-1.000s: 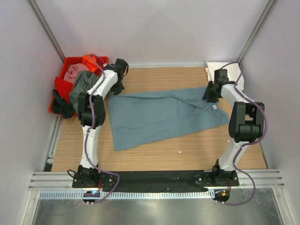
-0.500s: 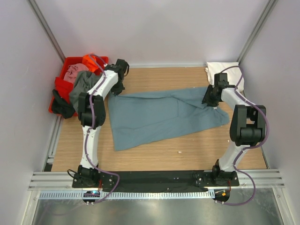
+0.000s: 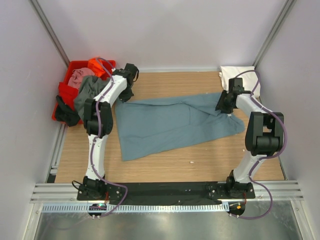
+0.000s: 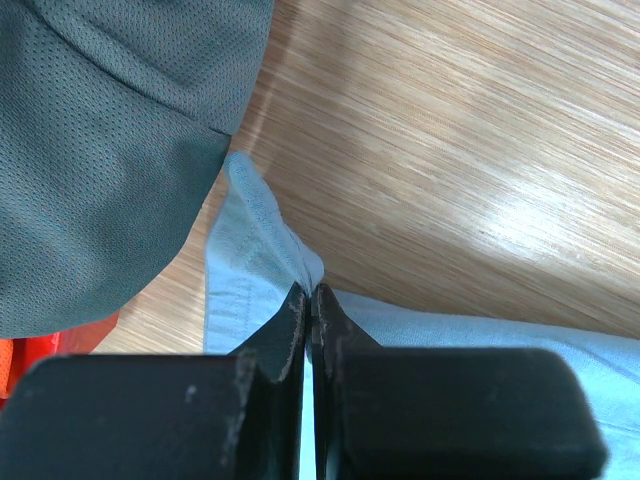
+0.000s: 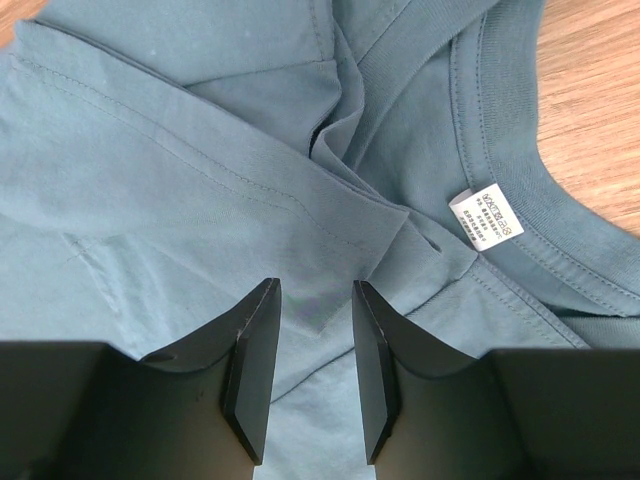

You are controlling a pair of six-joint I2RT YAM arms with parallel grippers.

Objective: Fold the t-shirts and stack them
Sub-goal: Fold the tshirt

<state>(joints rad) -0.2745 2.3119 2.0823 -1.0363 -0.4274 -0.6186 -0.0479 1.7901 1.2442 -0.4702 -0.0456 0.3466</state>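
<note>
Left gripper point(image 4: 310, 295): jaws pinched tight on a hem corner of the teal shirt point(image 3: 170, 125); the cloth puckers up into the tips. Left arm reaches to the far left, wrist bent down at the shirt's far-left corner, just beside the tub point(image 3: 62, 97).

Right gripper point(image 5: 312, 300): jaws part-way apart with a narrow gap, poised over a folded flap near the collar point(image 5: 520, 170). The cloth between the tips lies flat, not pinched. Right arm has its elbow high and its forearm angled to the shirt's right end.

Teal shirt: soft matte knit, creased, spread left to right across the middle of the table point(image 3: 200, 160). Stitched seams, ribbed collar at the right end, small white printed label point(image 5: 485, 215) inside the neck.

Grey-green shirt point(image 4: 90, 150): fine pinhole mesh, draped over the tub edge, just beside the pinched corner.

Tub: red plastic, heaped with pink point(image 3: 80, 75) and orange point(image 3: 95, 65) cloth.

White shirt point(image 3: 240, 75): folded, in the far right corner.

Table: pale wood grain with a slight sheen.
</note>
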